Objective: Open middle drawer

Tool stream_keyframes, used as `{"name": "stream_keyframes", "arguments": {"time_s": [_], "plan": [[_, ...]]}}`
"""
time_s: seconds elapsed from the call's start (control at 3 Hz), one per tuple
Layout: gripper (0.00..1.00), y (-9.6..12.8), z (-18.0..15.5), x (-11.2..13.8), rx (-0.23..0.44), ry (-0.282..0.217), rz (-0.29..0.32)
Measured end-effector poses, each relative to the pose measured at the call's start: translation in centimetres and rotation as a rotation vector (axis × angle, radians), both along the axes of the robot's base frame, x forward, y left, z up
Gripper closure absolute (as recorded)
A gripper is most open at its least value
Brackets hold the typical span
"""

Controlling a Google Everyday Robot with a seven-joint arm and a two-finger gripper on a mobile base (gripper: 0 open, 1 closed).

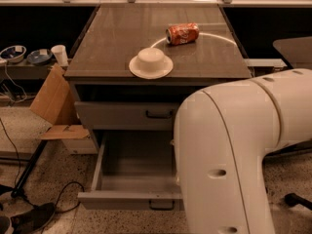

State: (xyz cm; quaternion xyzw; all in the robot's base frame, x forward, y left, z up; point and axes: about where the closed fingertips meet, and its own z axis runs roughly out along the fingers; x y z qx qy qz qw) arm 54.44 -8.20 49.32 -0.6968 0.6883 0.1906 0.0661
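Observation:
The middle drawer [127, 199] is a grey metal drawer, pulled far out toward me below a closed grey drawer front [117, 116]. Its inside [136, 155] looks empty, and its black loop handle [161, 206] shows at the front edge. My arm's big white elbow [234, 150] fills the lower right and covers the right part of both drawers. My gripper is hidden behind this arm and does not show. The lowest drawer is out of view under the open one.
On the cabinet top [107, 38] stand a white bowl on a plate [151, 62] and a lying red can [182, 33]. Cardboard [53, 101] leans at the cabinet's left. A cup [60, 55] and bowls [13, 53] sit further left. Cables [63, 194] lie on the floor.

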Motion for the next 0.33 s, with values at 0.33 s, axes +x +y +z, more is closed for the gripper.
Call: {"name": "stream_keyframes", "arguments": {"time_s": [0.33], "plan": [[0.00,0.00,0.00,0.00,0.000,0.000,0.000]]}}
